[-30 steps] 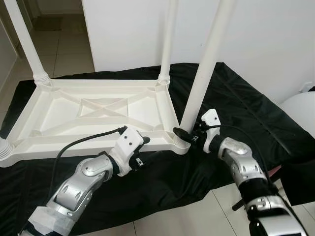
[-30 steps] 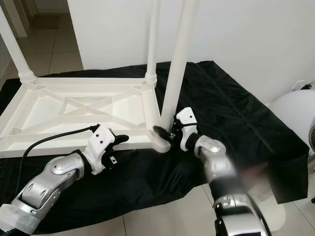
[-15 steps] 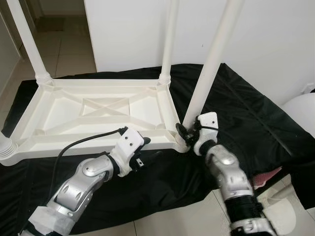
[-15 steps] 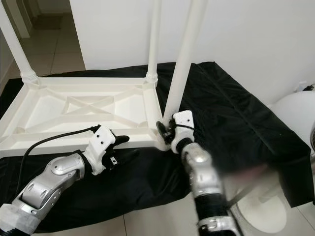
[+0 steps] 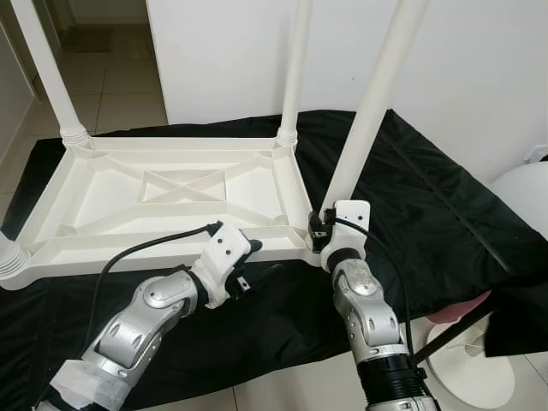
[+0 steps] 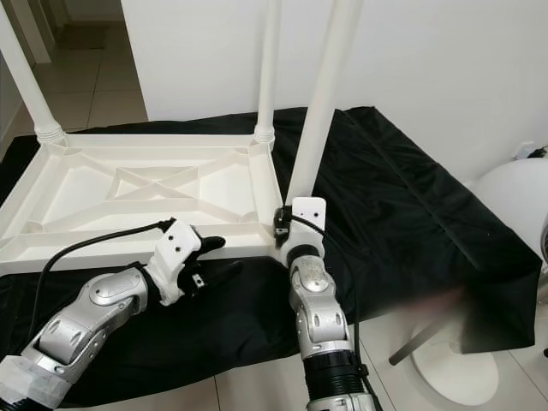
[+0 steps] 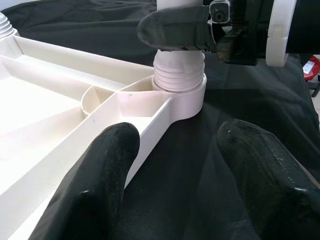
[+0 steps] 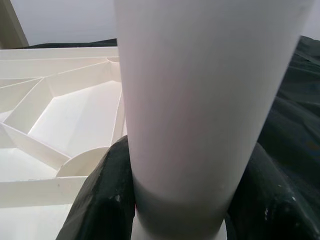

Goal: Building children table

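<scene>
1. A white table (image 5: pixel 171 193) lay upside down on a black cloth (image 5: pixel 428 205) across the middle and left of the head views, its ribbed underside facing up.
2. Three legs stood up from its corners: one at the upper left (image 5: pixel 47 73), one at the upper centre (image 5: pixel 295 73), and a leg (image 5: pixel 368 103) at the near right corner, leaning toward the upper right of the frame.
3. A fourth leg's ridged base (image 5: pixel 7 257) showed at the left edge of the frame.
4. The right gripper (image 5: pixel 324 229) sat just right of centre at the foot of the leaning leg, its fingers closed around the leg just above the ridged collar (image 7: pixel 178 75).
5. In the right wrist view the leg (image 8: pixel 205 100) ran up the middle of the frame with a black finger (image 8: pixel 107 195) pressed on each side of it.
6. The left gripper (image 7: pixel 175 170) was lower centre-left in the head views, at the table's near edge.
7. Its fingers were spread wide and held nothing; one finger (image 7: pixel 107 170) lay against the table's rim, the other (image 7: pixel 265 170) over the cloth.
8. A black cable (image 5: pixel 145 248) curved from the left wrist across the table's near rim.
9. A white round object (image 5: pixel 527 201) sat at the right edge of the frame, and tiled floor (image 5: pixel 111 77) showed at the upper left.
</scene>
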Motion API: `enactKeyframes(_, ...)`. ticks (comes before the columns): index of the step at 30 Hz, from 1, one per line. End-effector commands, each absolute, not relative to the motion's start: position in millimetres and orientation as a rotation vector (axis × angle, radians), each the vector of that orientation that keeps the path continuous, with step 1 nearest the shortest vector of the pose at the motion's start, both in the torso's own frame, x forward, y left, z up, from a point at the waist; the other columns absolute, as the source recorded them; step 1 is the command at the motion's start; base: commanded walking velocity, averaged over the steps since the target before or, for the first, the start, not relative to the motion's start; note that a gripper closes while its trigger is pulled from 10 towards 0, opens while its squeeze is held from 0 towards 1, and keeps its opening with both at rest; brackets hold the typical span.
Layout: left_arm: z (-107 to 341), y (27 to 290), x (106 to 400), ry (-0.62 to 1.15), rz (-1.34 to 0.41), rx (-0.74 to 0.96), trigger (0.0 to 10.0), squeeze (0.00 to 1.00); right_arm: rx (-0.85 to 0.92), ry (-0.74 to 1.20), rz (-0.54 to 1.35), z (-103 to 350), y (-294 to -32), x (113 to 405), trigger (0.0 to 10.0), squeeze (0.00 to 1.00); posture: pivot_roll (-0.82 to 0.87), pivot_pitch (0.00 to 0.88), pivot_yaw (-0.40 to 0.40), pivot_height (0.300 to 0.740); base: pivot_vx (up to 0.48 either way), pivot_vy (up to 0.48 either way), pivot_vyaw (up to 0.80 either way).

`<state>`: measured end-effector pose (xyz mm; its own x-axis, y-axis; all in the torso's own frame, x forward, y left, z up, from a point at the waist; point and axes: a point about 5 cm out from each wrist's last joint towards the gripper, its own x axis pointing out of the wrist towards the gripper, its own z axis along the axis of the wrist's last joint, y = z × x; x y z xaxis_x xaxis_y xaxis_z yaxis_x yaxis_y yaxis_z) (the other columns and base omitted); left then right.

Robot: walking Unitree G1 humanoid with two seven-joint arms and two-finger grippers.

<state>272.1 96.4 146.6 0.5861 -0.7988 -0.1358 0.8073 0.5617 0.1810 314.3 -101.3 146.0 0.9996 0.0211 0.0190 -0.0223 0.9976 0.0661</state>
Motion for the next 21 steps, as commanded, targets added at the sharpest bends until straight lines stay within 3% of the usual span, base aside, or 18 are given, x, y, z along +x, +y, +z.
enactKeyframes(1, 144.1, 93.1, 267.2, 0.052, -1.049, 0.241, 10.0, 0.00, 0.065, -0.001, -0.012, 143.3, -108.0, 312.6, 10.0, 0.00, 0.00, 0.000, -0.046, 0.740, 0.000, 0.000, 0.00)
enactKeyframes(2, 144.1, 93.1, 267.2, 0.052, -1.049, 0.241, 10.0, 0.00, 0.065, -0.001, -0.012, 143.3, -108.0, 312.6, 10.0, 0.00, 0.00, 0.000, -0.046, 0.740, 0.000, 0.000, 0.00)
enactKeyframes(3, 144.5, 93.0, 267.5, 0.050, -1.049, 0.241, 10.0, 0.00, 0.062, -0.004, -0.005, 143.7, -110.1, 313.1, 10.0, 0.60, 0.00, 0.000, -0.047, 0.740, 0.000, 0.000, 0.00)
enactKeyframes(4, 145.3, 92.7, 267.8, 0.047, -1.050, 0.240, 10.0, 0.00, 0.062, -0.008, 0.002, 144.3, -113.5, 314.4, 10.0, 1.00, 0.00, 0.000, -0.047, 0.740, 0.000, 0.000, 0.00)
enactKeyframes(14, 145.5, 92.5, 268.3, 0.042, -1.032, 0.238, 10.0, 0.00, 0.100, -0.021, 0.112, 145.0, -123.6, 323.5, 10.0, 1.00, 0.00, 0.000, -0.051, 0.740, 0.000, 0.000, 0.00)
enactKeyframes(15, 145.6, 92.7, 268.4, 0.040, -1.027, 0.236, 10.0, 0.00, 0.091, -0.033, 0.127, 145.6, -125.5, 324.9, 10.0, 0.92, 0.01, 0.000, -0.052, 0.740, 0.000, 0.000, 0.00)
enactKeyframes(17, 145.6, 92.7, 268.4, 0.040, -1.027, 0.236, 10.0, 0.00, 0.091, -0.033, 0.127, 145.6, -125.5, 324.9, 10.0, 0.92, 0.01, 0.000, -0.052, 0.740, 0.000, 0.000, 0.00)
enactKeyframes(18, 145.1, 93.5, 268.4, 0.042, -1.018, 0.234, 10.0, 0.00, 0.089, -0.039, 0.174, 145.3, -127.0, 326.2, 10.0, 0.00, 0.01, 0.000, -0.054, 0.740, 0.000, 0.000, 0.00)
enactKeyframes(21, 144.0, 95.8, 269.5, 0.045, -0.988, 0.234, 10.0, 0.00, 0.081, -0.056, 0.259, 145.0, -131.7, 327.5, 10.0, 0.00, 0.01, 0.002, -0.053, 0.740, 0.000, 0.000, 0.00)
